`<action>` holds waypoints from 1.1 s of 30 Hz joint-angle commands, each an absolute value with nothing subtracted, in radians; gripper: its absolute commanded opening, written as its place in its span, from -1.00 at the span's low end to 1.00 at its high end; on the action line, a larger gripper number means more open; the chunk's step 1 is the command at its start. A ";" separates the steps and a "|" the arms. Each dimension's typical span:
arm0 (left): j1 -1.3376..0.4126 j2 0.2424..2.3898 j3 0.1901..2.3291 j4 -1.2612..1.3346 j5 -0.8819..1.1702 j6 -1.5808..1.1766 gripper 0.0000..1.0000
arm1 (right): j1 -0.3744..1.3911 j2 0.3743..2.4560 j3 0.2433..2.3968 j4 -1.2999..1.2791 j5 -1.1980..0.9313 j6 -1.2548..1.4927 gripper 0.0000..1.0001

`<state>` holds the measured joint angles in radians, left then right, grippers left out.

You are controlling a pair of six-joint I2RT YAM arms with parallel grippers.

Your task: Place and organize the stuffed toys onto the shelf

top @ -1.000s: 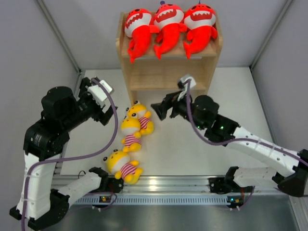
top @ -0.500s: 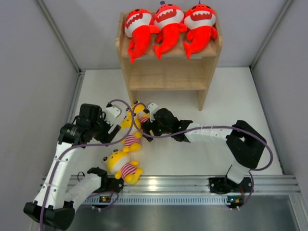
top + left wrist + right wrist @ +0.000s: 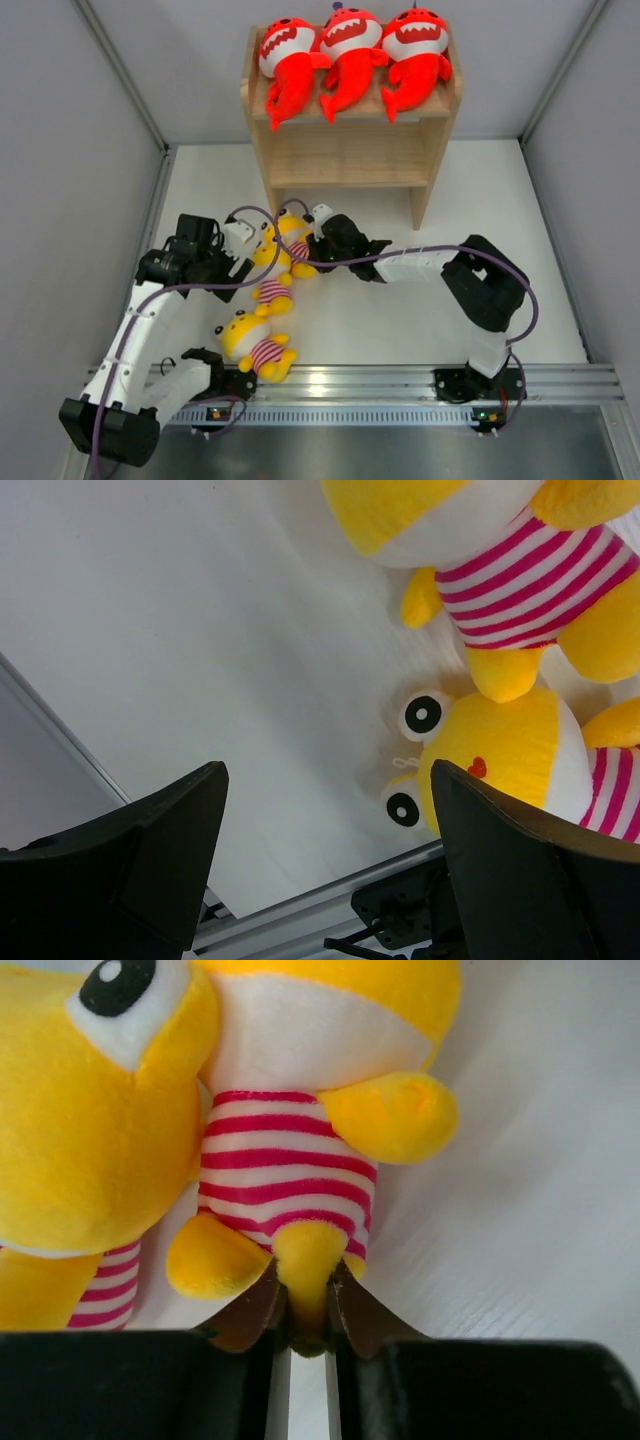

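Three red shark stuffed toys (image 3: 350, 55) lie in a row on top of the wooden shelf (image 3: 350, 155). Three yellow striped stuffed toys lie on the table in front of it. My right gripper (image 3: 308, 1305) is shut on a yellow foot of the one nearest the shelf (image 3: 290, 1155), also seen from above (image 3: 292, 236) with the right gripper (image 3: 308, 250) at its right side. My left gripper (image 3: 325, 860) is open, with bare table between its fingers, just left of the middle toy (image 3: 271, 277) and above the front toy (image 3: 500, 765).
The front yellow toy (image 3: 255, 346) lies close to the metal rail (image 3: 400, 380) at the table's near edge. Grey walls stand on both sides. The shelf's lower tier (image 3: 345, 175) holds nothing that I can see.
My right arm stretched left to the yellow toy nearest the shelf and its jaws closed on the foot. My left arm came down beside the toys, still open.
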<state>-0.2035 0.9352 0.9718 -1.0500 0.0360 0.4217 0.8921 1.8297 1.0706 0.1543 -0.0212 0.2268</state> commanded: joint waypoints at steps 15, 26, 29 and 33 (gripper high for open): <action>-0.167 0.983 0.996 -0.996 0.087 0.410 0.77 | 1.002 1.093 0.973 -0.135 0.233 0.114 -1.00; -0.160 0.976 0.997 -0.997 0.092 0.408 0.78 | 0.666 1.156 1.164 -0.123 0.207 0.113 -1.00; -0.160 0.973 0.996 -0.997 0.091 0.410 0.78 | 0.638 1.196 1.169 -0.089 0.239 0.136 -1.00; -0.161 0.974 0.994 -0.997 0.097 0.411 0.78 | 0.589 1.201 1.124 -0.063 0.224 0.234 -1.00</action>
<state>-0.1654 0.9882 0.9722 -1.0306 0.0826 0.4175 0.6304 1.2327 1.1206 -0.1280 0.2146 0.1463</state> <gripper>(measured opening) 0.886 0.051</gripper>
